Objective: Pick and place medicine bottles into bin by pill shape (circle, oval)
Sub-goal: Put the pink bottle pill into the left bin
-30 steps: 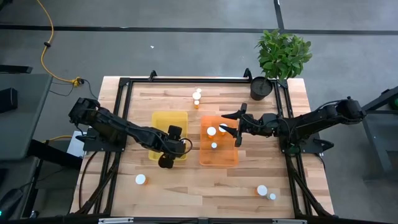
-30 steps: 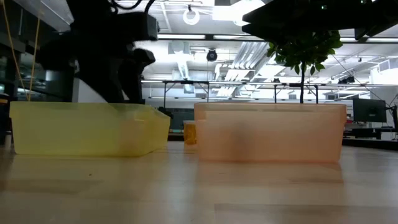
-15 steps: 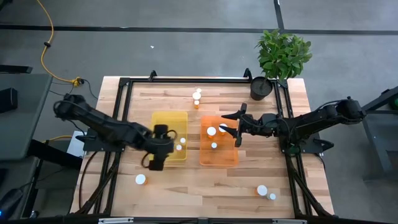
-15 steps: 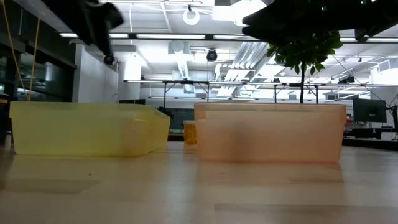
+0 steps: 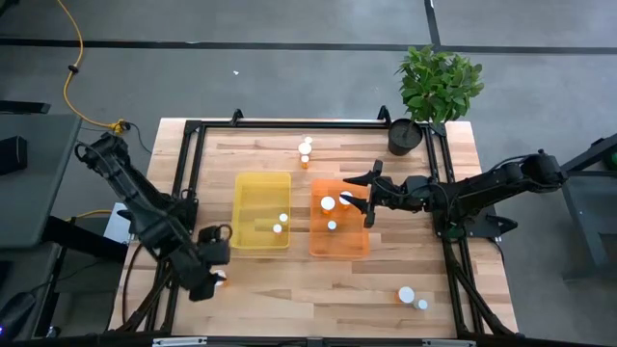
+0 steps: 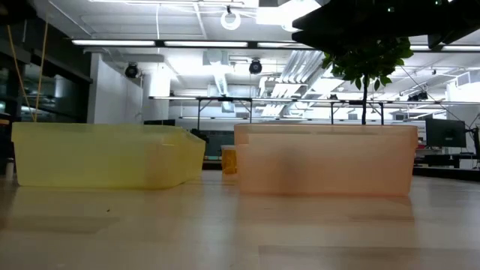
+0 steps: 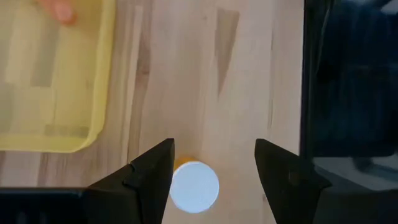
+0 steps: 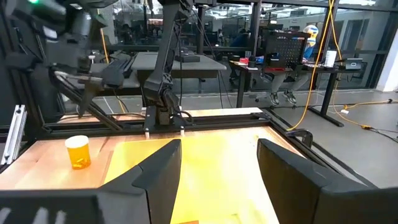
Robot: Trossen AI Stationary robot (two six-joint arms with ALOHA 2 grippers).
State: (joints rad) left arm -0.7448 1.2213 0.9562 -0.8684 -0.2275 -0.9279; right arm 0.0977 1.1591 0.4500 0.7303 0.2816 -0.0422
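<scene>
Small orange pill bottles with white caps. One bottle (image 5: pixel 220 279) stands on the table near the front left; its cap (image 7: pixel 194 186) shows between the fingers of my left gripper (image 7: pixel 214 165), which is open above it and apart from it. Two bottles (image 5: pixel 280 223) lie in the yellow bin (image 5: pixel 247 193). Three bottles (image 5: pixel 332 226) are in the orange bin (image 5: pixel 355 243). My right gripper (image 5: pixel 367 199) hangs open and empty over the orange bin's right side.
Three bottles (image 5: pixel 306 150) stand at the far middle, and the lone bottle at the near left shows in the right wrist view (image 8: pixel 79 151). Two more bottles (image 5: pixel 413 298) stand at the near right. A potted plant (image 5: pixel 436 87) is at the far right corner. Black frame rails (image 5: pixel 186 164) run along the table's sides.
My left gripper has gone from over the yellow bin's near edge toward the table's near left corner. It now stands over the lone bottle there. With the arm gone, two bottles show in the yellow bin. My right arm has kept still.
</scene>
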